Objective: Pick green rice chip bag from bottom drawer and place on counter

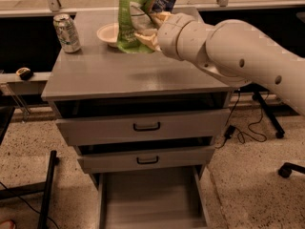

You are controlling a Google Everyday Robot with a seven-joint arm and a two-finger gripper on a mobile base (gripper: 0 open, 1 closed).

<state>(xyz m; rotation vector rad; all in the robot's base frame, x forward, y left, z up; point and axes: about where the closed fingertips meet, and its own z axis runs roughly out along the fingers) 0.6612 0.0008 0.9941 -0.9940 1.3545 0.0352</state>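
The green rice chip bag (130,17) hangs upright at my gripper (148,27), above the back middle of the counter (128,73). The gripper's cream fingers (144,38) are opening at the bag's right edge; its lower end sits clear of the grey top. My white arm (238,51) reaches in from the right. The bottom drawer (150,199) is pulled out at the foot of the cabinet, showing a plain grey tray with nothing in it.
A silver soda can (66,32) stands at the counter's back left. A white bowl (109,33) sits just behind and left of the bag. A dark blue bag (165,0) shows behind the gripper. Two upper drawers with black handles (146,126) stand slightly ajar.
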